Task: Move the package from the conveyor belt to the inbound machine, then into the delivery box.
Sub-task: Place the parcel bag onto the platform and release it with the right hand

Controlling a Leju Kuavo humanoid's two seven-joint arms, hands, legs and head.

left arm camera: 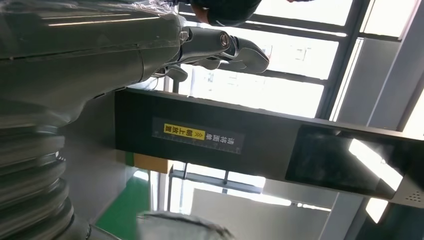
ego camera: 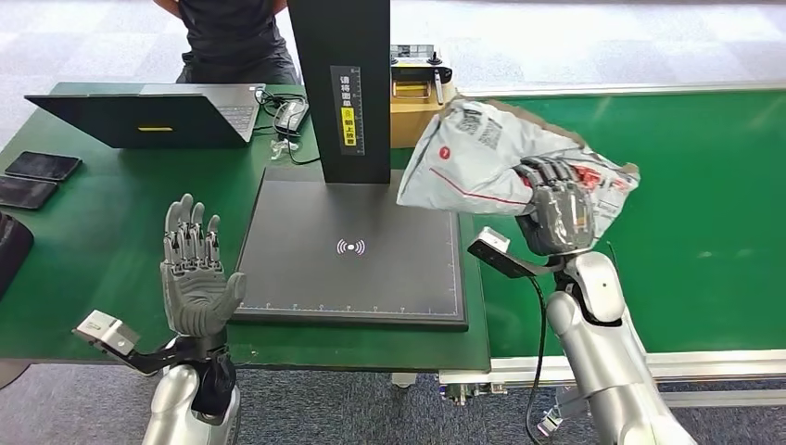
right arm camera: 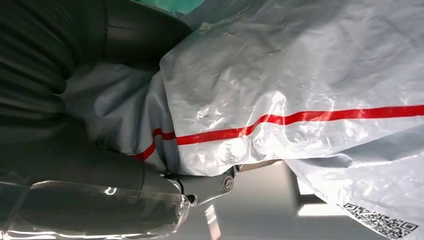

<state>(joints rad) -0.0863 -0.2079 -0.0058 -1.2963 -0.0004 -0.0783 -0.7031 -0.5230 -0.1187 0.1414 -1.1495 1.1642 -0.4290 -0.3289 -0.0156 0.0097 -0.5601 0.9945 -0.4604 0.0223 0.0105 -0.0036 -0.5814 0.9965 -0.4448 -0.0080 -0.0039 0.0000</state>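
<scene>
Right now the right hand (ego camera: pixel 554 209) grips a crumpled grey plastic package (ego camera: pixel 482 158) with a red stripe, holding it in the air over the right edge of the black scanner plate (ego camera: pixel 352 250) beside the green conveyor belt (ego camera: pixel 686 185). Left of the plate, the left hand (ego camera: pixel 193 273) is raised, fingers spread, holding nothing.

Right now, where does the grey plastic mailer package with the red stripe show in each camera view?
Head view: the grey plastic mailer package is gripped by the right hand, raised beside the black scanner column.
Left wrist view: a grey crumpled edge, probably the package, below the column.
Right wrist view: close up, red stripe across it.
Shared landmark: the column's yellow label.
</scene>
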